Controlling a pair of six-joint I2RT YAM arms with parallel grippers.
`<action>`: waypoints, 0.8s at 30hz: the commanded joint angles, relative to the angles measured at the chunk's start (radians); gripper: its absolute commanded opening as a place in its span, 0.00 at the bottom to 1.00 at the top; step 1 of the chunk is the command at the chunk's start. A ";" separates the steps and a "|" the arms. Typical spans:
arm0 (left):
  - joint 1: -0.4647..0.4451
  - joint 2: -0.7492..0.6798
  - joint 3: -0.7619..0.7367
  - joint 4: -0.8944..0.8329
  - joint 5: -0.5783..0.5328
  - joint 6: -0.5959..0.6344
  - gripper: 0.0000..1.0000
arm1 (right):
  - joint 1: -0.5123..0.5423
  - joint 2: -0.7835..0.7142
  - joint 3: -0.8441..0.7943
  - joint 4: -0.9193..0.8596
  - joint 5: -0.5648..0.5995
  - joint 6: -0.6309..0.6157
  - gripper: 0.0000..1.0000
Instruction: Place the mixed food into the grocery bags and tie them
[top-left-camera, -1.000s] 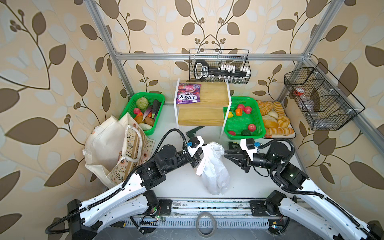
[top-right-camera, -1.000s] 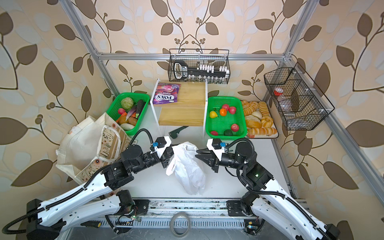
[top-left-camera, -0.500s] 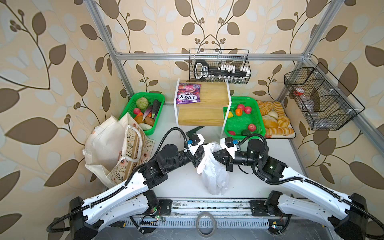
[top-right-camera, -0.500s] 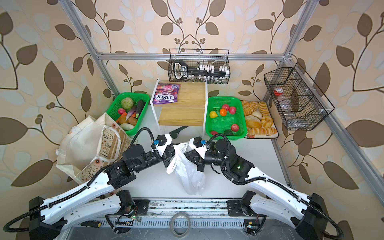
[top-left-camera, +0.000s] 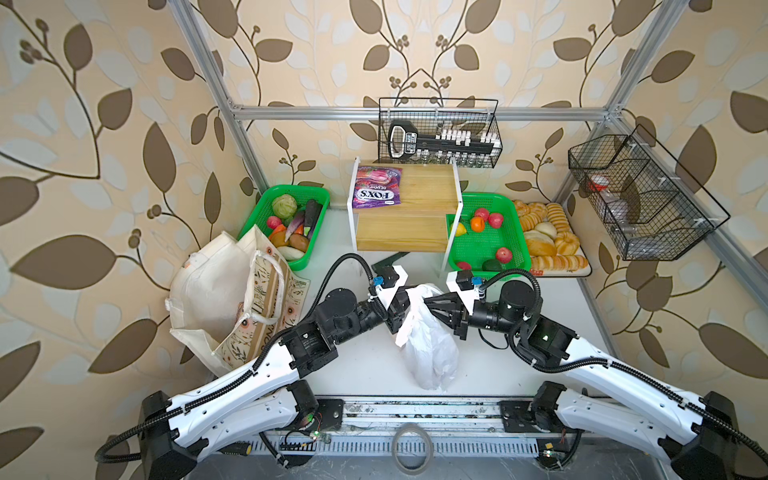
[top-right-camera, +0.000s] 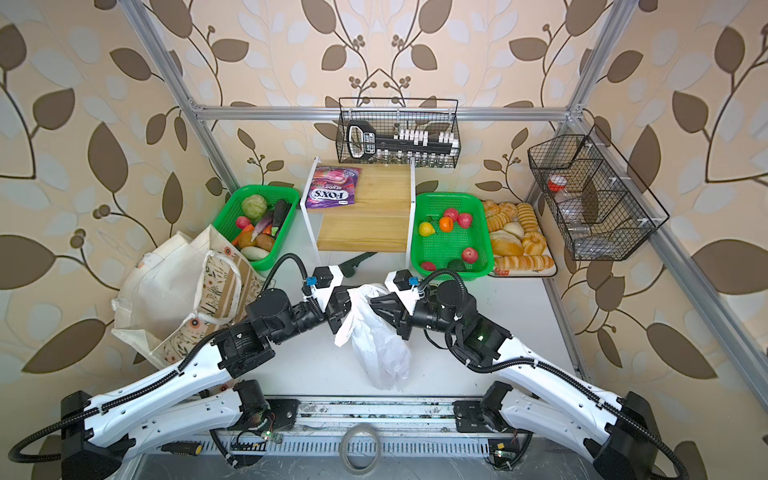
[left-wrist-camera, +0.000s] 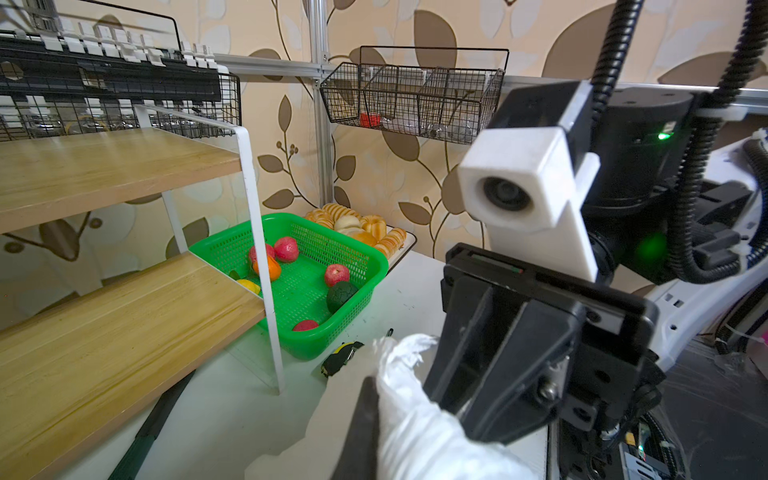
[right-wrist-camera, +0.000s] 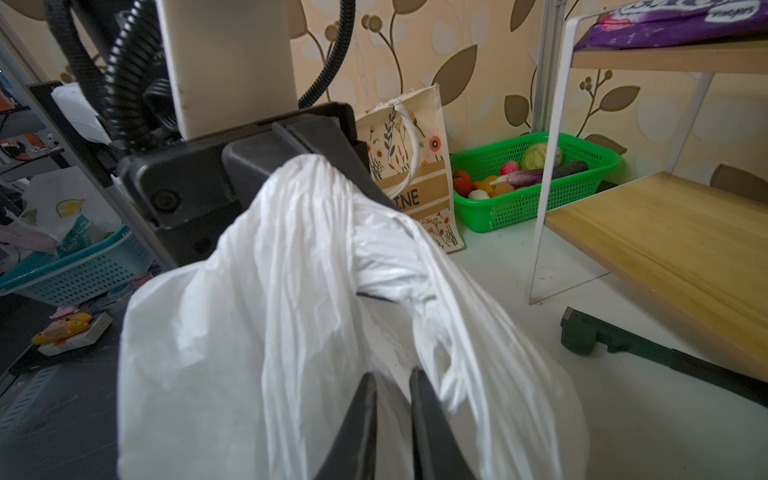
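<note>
At the far left of the worktop (top-left-camera: 365, 361) the cream canvas tote (top-left-camera: 216, 291) slumps with its mouth open, just beside a green basket of toy vegetables (top-left-camera: 266, 208); what lies inside the tote cannot be seen. Behind the middle stands a two-step wooden shelf (top-left-camera: 415, 232), and the purple sweets packet (top-left-camera: 376, 191) lies flat on its upper step. In front of it, the left hand (top-left-camera: 405, 305) is pressed together on the gathered top of the white plastic bag (top-left-camera: 430, 353); the right wrist view shows the plastic bunching out from between its jaws. The bag's bulging bottom rests on the worktop near the front edge, its contents hidden. The right hand (top-left-camera: 428, 305) meets it from the other side, fingers (right-wrist-camera: 361, 428) drawn close but slightly apart, with no plastic pinched between them. Further right, a second green basket (top-left-camera: 519, 232) holds the toy orange (top-left-camera: 478, 224), the yellow pear (top-left-camera: 459, 228) and some red fruit, and a tray of bread (top-left-camera: 552, 245) sits against it.
</note>
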 joint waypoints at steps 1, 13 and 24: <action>-0.003 -0.024 -0.003 0.083 0.023 -0.019 0.00 | -0.007 -0.015 -0.030 -0.005 0.047 0.008 0.19; -0.003 -0.017 0.010 0.051 0.047 -0.031 0.00 | -0.006 0.002 -0.049 0.130 0.128 0.088 0.37; -0.003 -0.007 0.015 0.045 0.062 -0.055 0.00 | 0.013 0.051 -0.018 0.177 0.074 0.070 0.36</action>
